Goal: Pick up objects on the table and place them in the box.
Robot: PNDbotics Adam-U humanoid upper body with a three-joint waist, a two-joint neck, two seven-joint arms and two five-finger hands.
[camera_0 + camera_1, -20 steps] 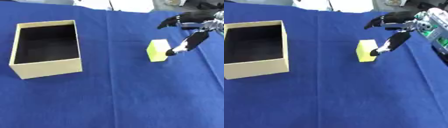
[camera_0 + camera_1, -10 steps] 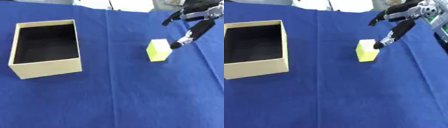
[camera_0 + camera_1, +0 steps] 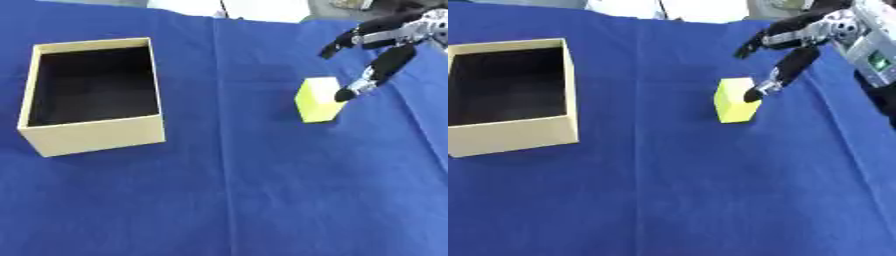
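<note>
I see the right hand (image 3: 385, 47) at upper right, fingers spread apart and holding nothing; one fingertip (image 3: 344, 95) touches the top right edge of the yellow block (image 3: 317, 100); block sits upright on the blue cloth (image 3: 262, 190), well apart from the open cardboard box (image 3: 92, 134) at left.

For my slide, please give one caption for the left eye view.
Right hand, fingers spread, touches the yellow block on the blue cloth; open box waits at left.

A blue-clothed table (image 3: 262, 200) carries an open cardboard box (image 3: 92, 135) and a yellow block (image 3: 317, 102).
</note>
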